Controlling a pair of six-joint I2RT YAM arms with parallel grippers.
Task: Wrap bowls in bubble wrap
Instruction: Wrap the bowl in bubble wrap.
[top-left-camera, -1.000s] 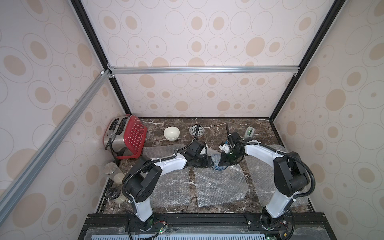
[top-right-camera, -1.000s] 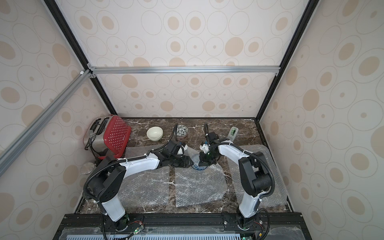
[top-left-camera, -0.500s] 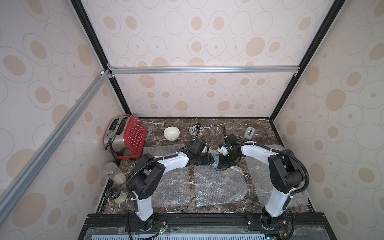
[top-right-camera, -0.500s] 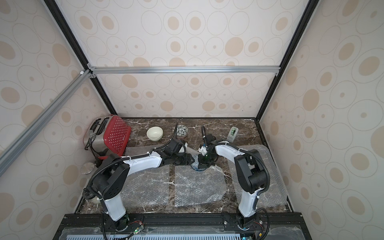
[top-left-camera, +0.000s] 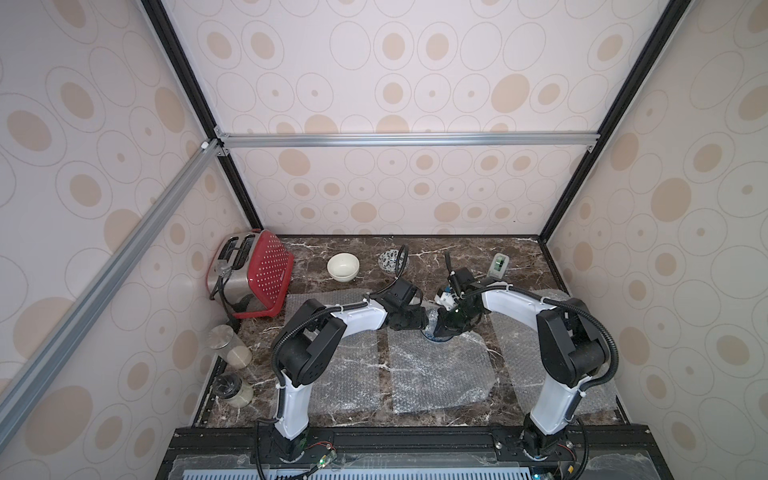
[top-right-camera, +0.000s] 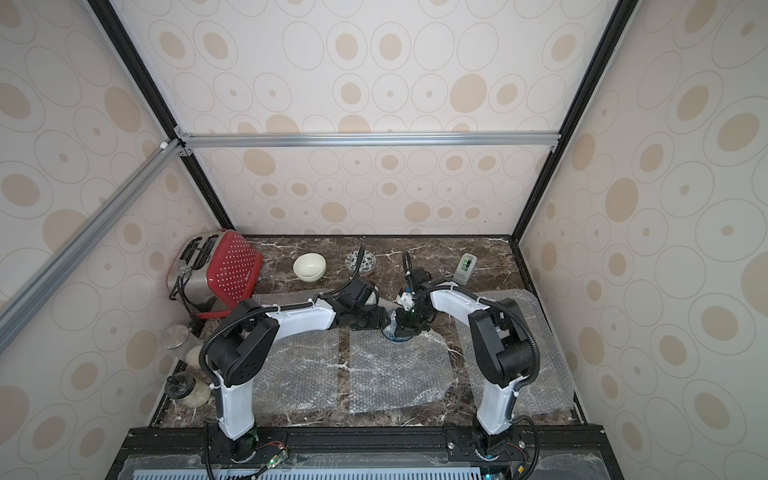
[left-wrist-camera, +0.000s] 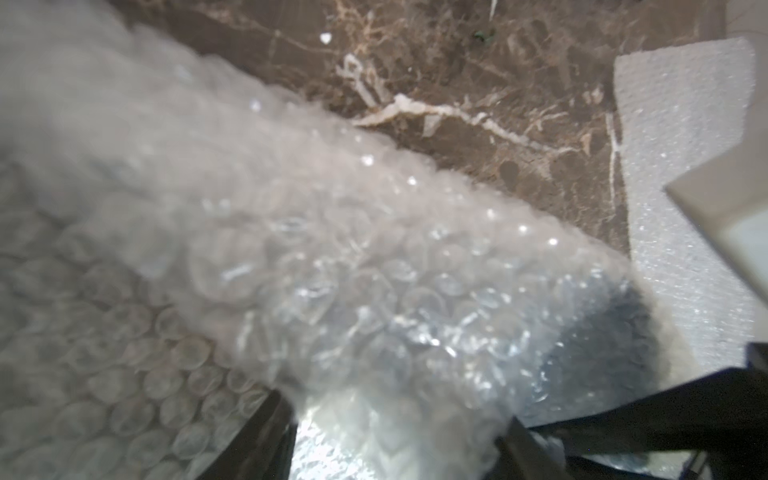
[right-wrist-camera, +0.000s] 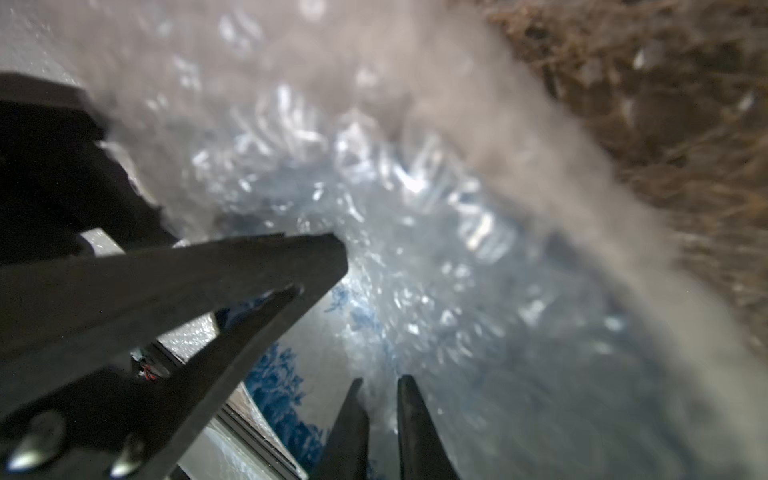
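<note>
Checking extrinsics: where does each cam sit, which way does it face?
Both top views: high in front, looking down at the table; left arm, right arm whole.
Left wrist: on left arm, facing bubble wrap; left claw shows.
Right wrist: on right arm, facing blue-patterned bowl; right claw shows.
Shared: both wrists see that wrap.

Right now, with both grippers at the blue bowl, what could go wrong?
One: the wrap only partly covers the blue bowl; bare pattern shows in the right wrist view, so the fold may spring back once released.
Two: the left gripper and right gripper work very close together over it and could collide.
Three: it seems to sit near the wrap's far edge, so a tug might drag it off.
</note>
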